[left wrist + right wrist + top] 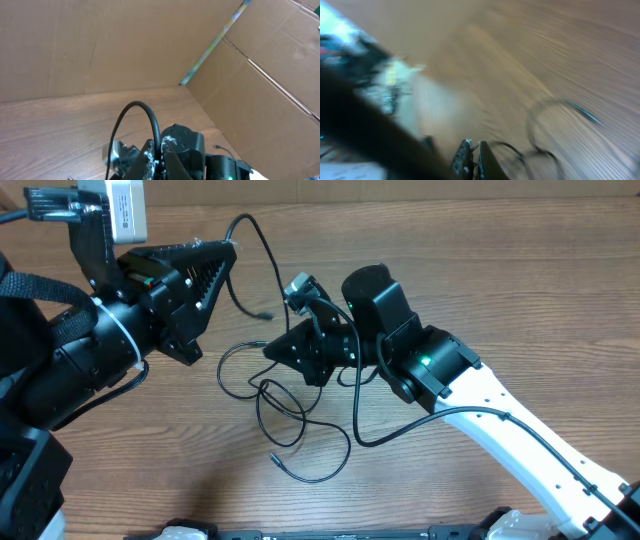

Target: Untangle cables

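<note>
Thin black cables lie in loose loops on the wooden table, with one plug end near the front. My left gripper is raised at the back left and is shut on a cable that arches up from its fingertips. A short strand hangs from there to a small plug. My right gripper points left over the tangle, jaws together on a thin cable strand. That view is blurred, with a cable loop beyond the fingers.
The right arm's thicker black cable curves over the table beside the thin loops. Cardboard walls stand behind the table. The left arm's bulky body fills the left side.
</note>
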`<move>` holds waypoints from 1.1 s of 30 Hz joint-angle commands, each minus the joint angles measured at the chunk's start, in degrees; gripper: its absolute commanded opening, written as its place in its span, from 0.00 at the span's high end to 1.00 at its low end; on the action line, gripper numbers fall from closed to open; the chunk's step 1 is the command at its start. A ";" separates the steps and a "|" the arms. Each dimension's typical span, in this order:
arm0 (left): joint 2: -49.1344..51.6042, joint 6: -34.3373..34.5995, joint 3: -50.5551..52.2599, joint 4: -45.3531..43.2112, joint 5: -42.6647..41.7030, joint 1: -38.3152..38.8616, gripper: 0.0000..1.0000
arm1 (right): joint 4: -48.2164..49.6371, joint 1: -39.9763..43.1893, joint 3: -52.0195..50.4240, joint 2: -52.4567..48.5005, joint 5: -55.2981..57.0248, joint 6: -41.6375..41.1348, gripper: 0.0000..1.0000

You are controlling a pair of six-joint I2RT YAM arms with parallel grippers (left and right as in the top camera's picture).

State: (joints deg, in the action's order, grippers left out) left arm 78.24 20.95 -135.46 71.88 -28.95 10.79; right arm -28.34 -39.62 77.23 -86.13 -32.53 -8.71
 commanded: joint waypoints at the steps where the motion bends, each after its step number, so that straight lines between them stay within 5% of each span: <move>1: -0.33 0.26 -0.90 0.37 -0.48 0.11 0.96 | -3.54 0.39 -0.13 0.07 21.24 -0.48 0.96; 6: -0.76 0.04 -0.90 2.29 2.05 0.11 0.96 | -3.19 4.04 0.20 0.74 40.52 -0.44 0.96; 23: 1.60 -0.17 -0.68 13.46 12.55 0.11 0.96 | 28.09 17.57 2.47 22.29 44.00 12.02 0.96; 28: 2.27 -0.20 -0.68 14.47 12.57 0.11 0.94 | 29.77 22.45 2.47 26.14 46.62 13.51 0.96; 33: 3.13 -0.87 -0.68 15.78 12.39 0.11 0.80 | 26.64 26.29 2.47 26.71 46.69 13.55 0.96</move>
State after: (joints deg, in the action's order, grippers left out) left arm 80.73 20.86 -135.48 86.98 -17.28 10.85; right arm -0.43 -15.11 78.72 -58.87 12.49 3.88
